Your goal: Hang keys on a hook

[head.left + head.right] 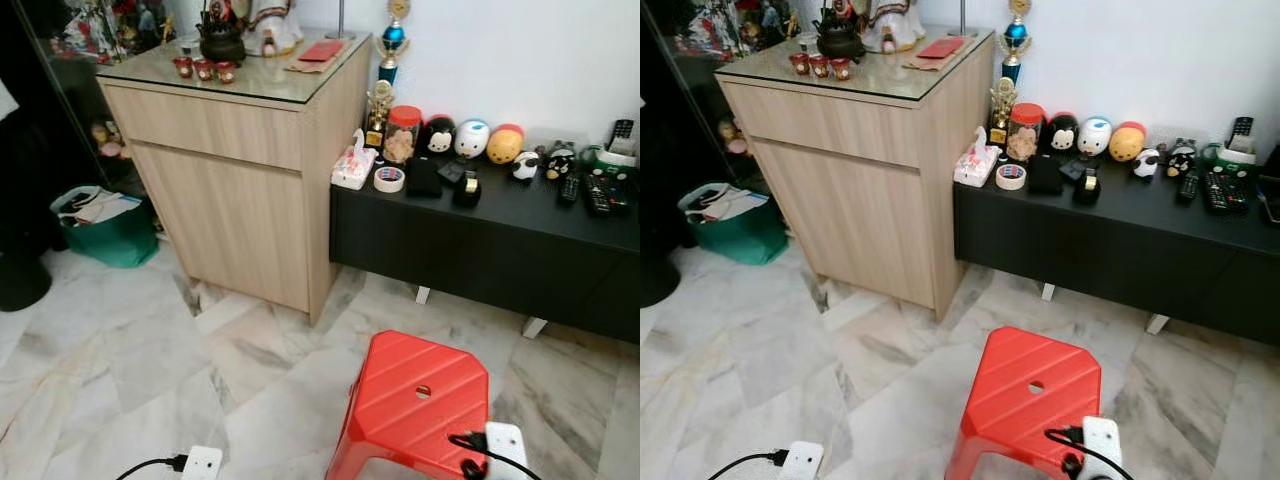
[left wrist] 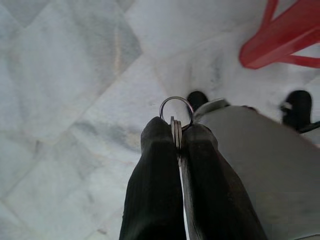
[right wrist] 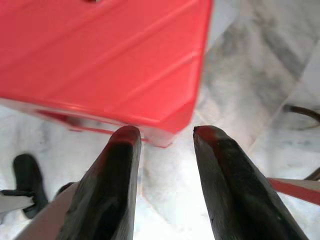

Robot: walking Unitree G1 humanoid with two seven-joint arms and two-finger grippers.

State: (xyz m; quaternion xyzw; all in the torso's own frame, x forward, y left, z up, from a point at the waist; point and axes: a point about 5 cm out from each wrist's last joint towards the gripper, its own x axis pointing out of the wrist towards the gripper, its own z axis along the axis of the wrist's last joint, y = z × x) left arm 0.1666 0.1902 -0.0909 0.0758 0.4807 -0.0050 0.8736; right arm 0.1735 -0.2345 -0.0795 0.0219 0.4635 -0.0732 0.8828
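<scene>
Left wrist view: your left hand has its two black fingers pressed together on the keys, whose ring pokes out past the tips above the marble floor.
Keys: clamped edge-on between those fingers, ring free beyond them.
Right hand: your right hand hangs with fingers apart, nothing between them, just off a corner of the red stool.
Red stool: in the head views it stands on the floor at 5 o'clock.
Wooden cabinet: at 11 o'clock, glass-topped, with a dark teapot and small red cups on it.
Black counter: at 2 o'clock, touching the cabinet's side; it carries a tape roll, a jar, round toy figures and remotes.
Green bag: at 9 o'clock, beside the cabinet.
</scene>
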